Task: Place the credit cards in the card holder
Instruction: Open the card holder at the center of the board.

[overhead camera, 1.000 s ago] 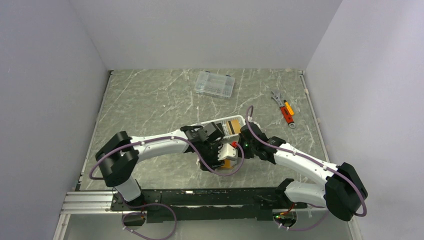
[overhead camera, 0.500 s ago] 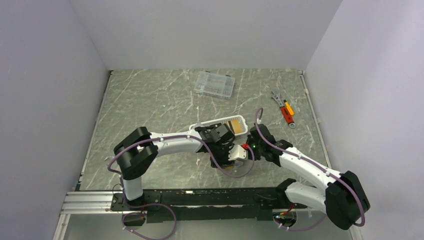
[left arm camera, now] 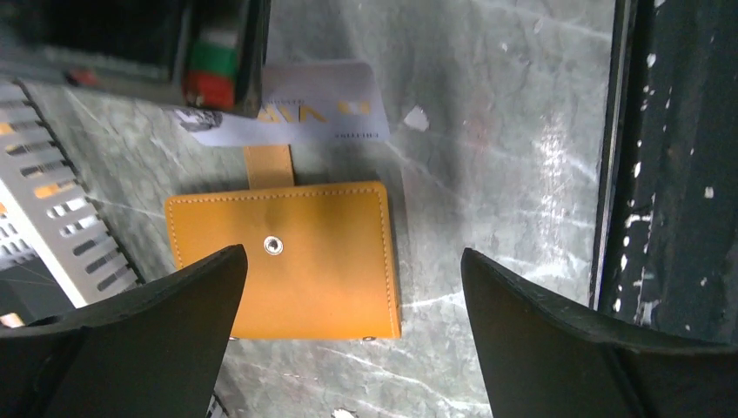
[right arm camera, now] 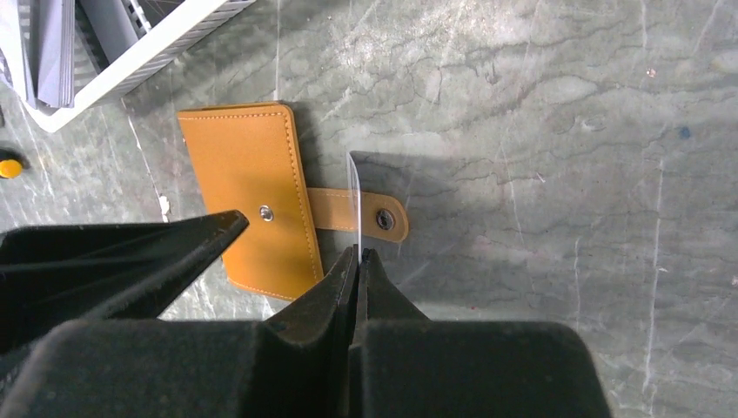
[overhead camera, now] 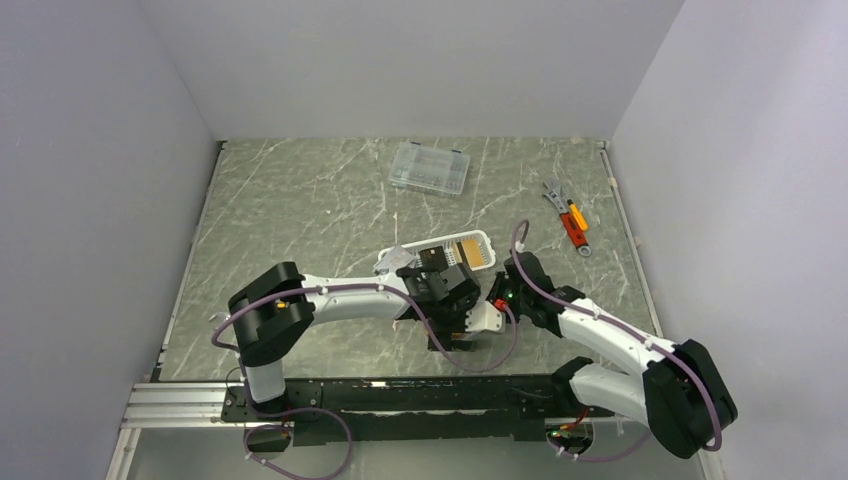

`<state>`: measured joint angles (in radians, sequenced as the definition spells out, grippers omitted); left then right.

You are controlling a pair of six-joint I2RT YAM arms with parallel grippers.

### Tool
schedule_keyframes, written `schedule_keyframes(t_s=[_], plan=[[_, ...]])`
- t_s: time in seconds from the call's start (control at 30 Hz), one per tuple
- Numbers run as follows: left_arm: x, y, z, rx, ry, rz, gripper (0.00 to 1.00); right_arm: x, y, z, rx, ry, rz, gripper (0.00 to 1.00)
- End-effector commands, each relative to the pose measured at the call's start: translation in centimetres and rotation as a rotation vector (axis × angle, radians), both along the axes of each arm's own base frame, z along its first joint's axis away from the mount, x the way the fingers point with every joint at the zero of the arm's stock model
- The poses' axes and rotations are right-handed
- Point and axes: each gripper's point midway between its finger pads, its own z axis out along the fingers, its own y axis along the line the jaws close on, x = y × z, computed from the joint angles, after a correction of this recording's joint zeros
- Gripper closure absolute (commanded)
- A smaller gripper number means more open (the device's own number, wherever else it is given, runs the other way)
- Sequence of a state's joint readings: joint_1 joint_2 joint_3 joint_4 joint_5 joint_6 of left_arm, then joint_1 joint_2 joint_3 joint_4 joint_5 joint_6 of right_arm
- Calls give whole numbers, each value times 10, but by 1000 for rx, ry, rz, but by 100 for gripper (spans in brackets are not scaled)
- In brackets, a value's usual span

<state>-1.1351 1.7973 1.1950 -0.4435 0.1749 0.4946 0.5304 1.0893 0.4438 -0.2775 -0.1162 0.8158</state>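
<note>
Surface: grey-green marbled table (overhead camera: 300, 200), pale walls on three sides; I read it from the overhead camera and both wrist cameras.
Left gripper (left arm camera: 348, 261): fingers spread wide, nothing between them; I see it hanging above the table over the wallet.
Card holder (left arm camera: 305, 279): orange, folded shut and flat on the table, snap stud facing up. It lies below the gap between the left fingers, with one corner hidden behind the finger on the basket side. From the right wrist it sits just ahead and left of the fingertips.
Strap (right arm camera: 335, 209): sticks out of the holder's edge, unfastened, directly ahead of the right fingertips.
Right gripper (right arm camera: 357, 257): fingers pinched together on a pale card (left arm camera: 322, 109).
Pale card, detail: edge-on to the right wrist camera, standing upright just past the fingertips and over the strap; I cannot tell whether it touches the strap. The left wrist view shows its grey-white face with gold lettering.
White slotted basket (right arm camera: 165, 43): ahead-left of the right fingers, grey cards (right arm camera: 52, 43) standing inside.
Far side: clear compartment box (overhead camera: 429, 168) and orange-handled tool (overhead camera: 570, 225), well apart from both grippers.
</note>
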Motion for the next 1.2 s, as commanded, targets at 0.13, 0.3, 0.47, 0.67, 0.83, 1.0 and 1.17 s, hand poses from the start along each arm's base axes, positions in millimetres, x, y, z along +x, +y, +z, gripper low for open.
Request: schedule_keyframes(t_s=[0.13, 0.3, 0.47, 0.67, 0.83, 1.0, 1.17], plan=[[3, -28, 8, -42, -169, 11, 1, -21, -18, -12, -17, 26, -46, 100], [12, -31, 5, -24, -255, 50, 4, -27, -21, -16, -17, 42, -55, 100], [11, -29, -7, 6, -280, 55, 8, -32, -23, -20, -17, 57, -60, 100], [25, -29, 9, 0, -381, 105, 29, -38, -25, -24, -14, 65, -68, 100], [26, -21, 30, -3, -379, 128, 43, -40, -28, -27, -24, 76, -69, 100], [26, -6, 41, 2, -299, 180, 48, -42, -29, -29, -31, 83, -74, 100], [32, 8, 55, -8, -232, 246, 58, -42, -30, -29, -35, 87, -76, 100]])
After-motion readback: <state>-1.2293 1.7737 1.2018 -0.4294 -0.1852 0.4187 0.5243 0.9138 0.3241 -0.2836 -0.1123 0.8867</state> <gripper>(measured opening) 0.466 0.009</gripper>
